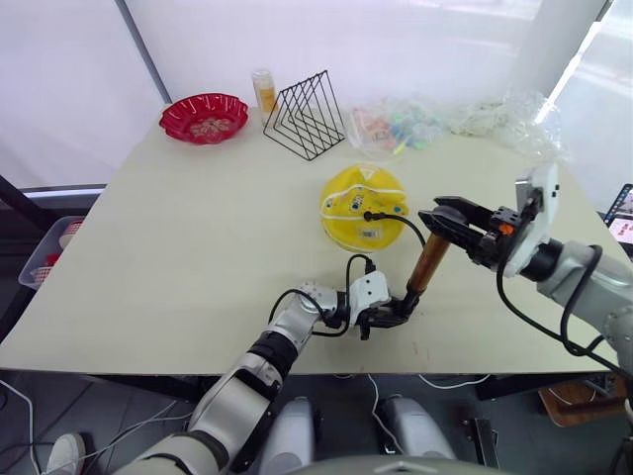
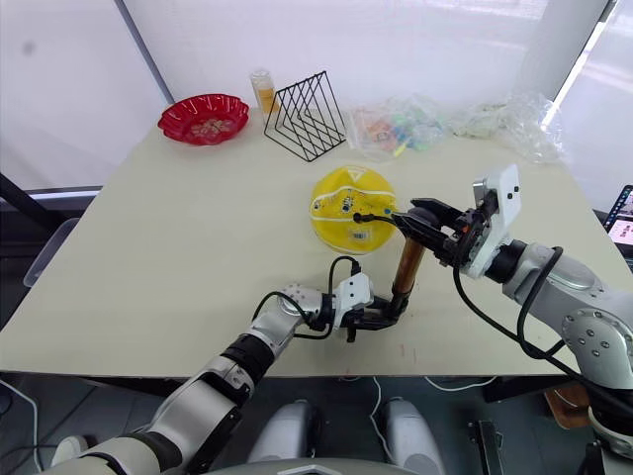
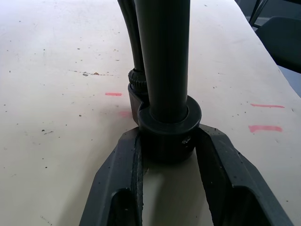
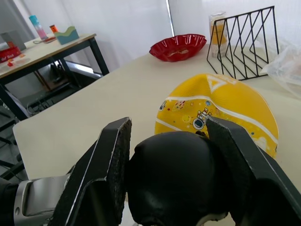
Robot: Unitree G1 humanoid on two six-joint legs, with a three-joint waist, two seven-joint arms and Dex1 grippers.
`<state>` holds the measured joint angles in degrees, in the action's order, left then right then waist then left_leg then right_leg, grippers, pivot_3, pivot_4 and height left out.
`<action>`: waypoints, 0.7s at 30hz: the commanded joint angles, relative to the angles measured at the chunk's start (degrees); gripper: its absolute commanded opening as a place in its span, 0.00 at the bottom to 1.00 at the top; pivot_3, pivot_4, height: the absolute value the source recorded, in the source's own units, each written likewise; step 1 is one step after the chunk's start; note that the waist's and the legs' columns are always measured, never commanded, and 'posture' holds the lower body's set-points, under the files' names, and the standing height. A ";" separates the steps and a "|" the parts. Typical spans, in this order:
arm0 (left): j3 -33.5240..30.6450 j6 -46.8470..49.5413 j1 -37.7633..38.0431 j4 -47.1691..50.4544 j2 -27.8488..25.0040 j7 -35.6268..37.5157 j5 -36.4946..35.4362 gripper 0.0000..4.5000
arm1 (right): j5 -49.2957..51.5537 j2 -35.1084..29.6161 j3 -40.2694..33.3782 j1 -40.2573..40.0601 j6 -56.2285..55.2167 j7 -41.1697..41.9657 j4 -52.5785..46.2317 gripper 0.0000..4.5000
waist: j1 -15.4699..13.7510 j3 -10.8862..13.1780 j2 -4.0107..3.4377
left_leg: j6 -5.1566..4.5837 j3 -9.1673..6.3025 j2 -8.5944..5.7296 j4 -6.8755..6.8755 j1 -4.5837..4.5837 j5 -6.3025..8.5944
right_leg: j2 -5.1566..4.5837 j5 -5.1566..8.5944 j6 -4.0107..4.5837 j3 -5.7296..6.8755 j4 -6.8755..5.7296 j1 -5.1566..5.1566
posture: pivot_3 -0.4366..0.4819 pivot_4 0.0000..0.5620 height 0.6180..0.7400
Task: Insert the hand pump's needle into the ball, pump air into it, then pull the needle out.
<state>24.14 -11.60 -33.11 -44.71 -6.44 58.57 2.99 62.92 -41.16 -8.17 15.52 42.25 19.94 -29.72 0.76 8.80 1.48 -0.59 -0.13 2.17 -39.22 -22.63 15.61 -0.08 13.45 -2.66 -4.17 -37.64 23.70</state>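
Two tools on pump: left tool [image 1: 388, 319] clenched round the black base cap of the hand pump [image 1: 429, 261], pinning it to the table [image 1: 178, 247] near the front edge; right tool [image 1: 447, 220] clenched on the black handle at the top.
Pump pose: barrel stands nearly upright, leaning a bit toward the ball [image 1: 362, 207], just beside it.
Needle: needle [image 1: 368, 215] w/ its angled connector sits against the ball's front face; looks already in, tip itself too small to tell.
Hose: thin black hose [image 1: 407, 230] arcs from connector toward the pump, slack.
Step in hand (judged): pumping air.
How to do well: keep left grip firm so base doesn't skate; drive handle straight along barrel axis, no side push; keep hose slack so it doesn't tug needle out or roll ball.
Risk: ball is loose, unheld; may shift.
Count: 1 pump, 1 ball, 1 needle, 1 hose, 2 tools.
Other items at far edge: 1 red bowl [image 1: 204, 117], 1 wire rack [image 1: 306, 115], 1 jar [image 1: 263, 90], several clear bags [image 1: 450, 122].
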 commanded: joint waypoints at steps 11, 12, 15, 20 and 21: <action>0.86 0.52 0.66 -5.05 -0.05 -0.54 3.00 0.25 | -22.82 8.22 9.38 -15.55 -14.17 6.18 3.30 0.45 | 0.06 -0.37 0.04 | 0.00 -0.03 0.00 0.00 0.26 0.00 | 0.01 0.05 0.06 0.04 0.00 -0.21 | 0.48 0.27 0.96; 0.85 0.51 0.58 -5.11 0.00 -0.50 3.06 0.25 | -23.23 8.62 9.35 -15.79 -14.71 6.56 3.22 0.45 | 0.05 -0.42 0.03 | 0.00 -0.02 0.00 0.00 0.29 0.00 | 0.01 0.05 0.06 0.04 0.00 -0.23 | 0.48 0.27 0.96; 1.10 -0.20 0.34 -5.39 -0.10 -0.59 3.72 0.25 | -21.42 9.49 7.05 -15.25 -14.96 7.23 1.72 0.45 | 0.01 -0.43 0.03 | 0.00 -0.02 0.00 0.00 0.29 0.00 | 0.01 0.06 0.06 0.04 0.01 -0.24 | 0.48 0.27 0.96; 1.60 -0.88 0.39 -5.82 -0.51 -0.60 4.48 0.25 | -17.89 8.42 2.41 -12.75 -13.55 8.24 -0.26 0.45 | -0.02 -0.42 0.02 | 0.00 -0.02 0.00 0.00 0.24 0.00 | 0.00 0.06 0.06 0.04 0.03 -0.22 | 0.48 0.27 0.96; 1.66 -0.99 0.39 -5.88 -0.54 -0.62 4.56 0.25 | -17.56 8.31 1.98 -12.48 -13.21 8.33 -0.44 0.45 | -0.02 -0.42 0.02 | 0.00 -0.03 0.00 0.00 0.22 0.00 | 0.00 0.06 0.06 0.04 0.04 -0.20 | 0.48 0.27 0.96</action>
<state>24.22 -13.63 -33.95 -47.24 -6.01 57.82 4.47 44.64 -31.78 -2.43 1.86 28.60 28.44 -29.24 0.73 8.38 1.50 -0.58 -0.16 2.17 -39.21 -22.43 15.61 -0.09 13.51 -2.59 -4.13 -37.60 23.52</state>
